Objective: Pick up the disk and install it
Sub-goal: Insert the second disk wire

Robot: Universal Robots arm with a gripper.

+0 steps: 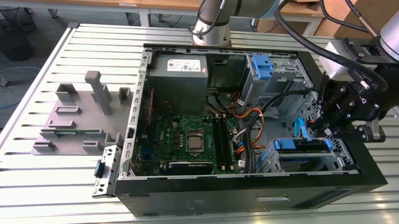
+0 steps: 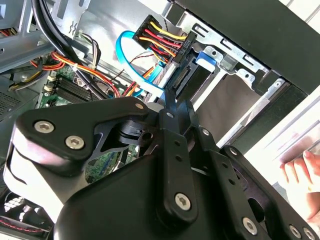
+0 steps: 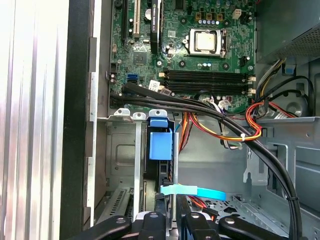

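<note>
Sitting open on a slatted metal table [image 1: 37, 182], computer case [image 1: 249, 198].

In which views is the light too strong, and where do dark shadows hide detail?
First wrist view: the ribbed metal table glares near white, while the green board is evenly lit. Second wrist view: the end effector is a dark mass against a washed-out bright edge. Exterior view: the table shines; the computer case front is in shadow.

A slatted aluminium table [image 1: 37, 186] fills most of the exterior view, lit brightly enough that its ribs glare white toward 7 o'clock. Beyond its far edge, around 11 o'clock, lies grey floor [image 1: 44, 21] with a dark wire bin [image 1: 14, 42], and a wooden-topped bench [image 1: 168, 4] runs along 12 o'clock.
</note>
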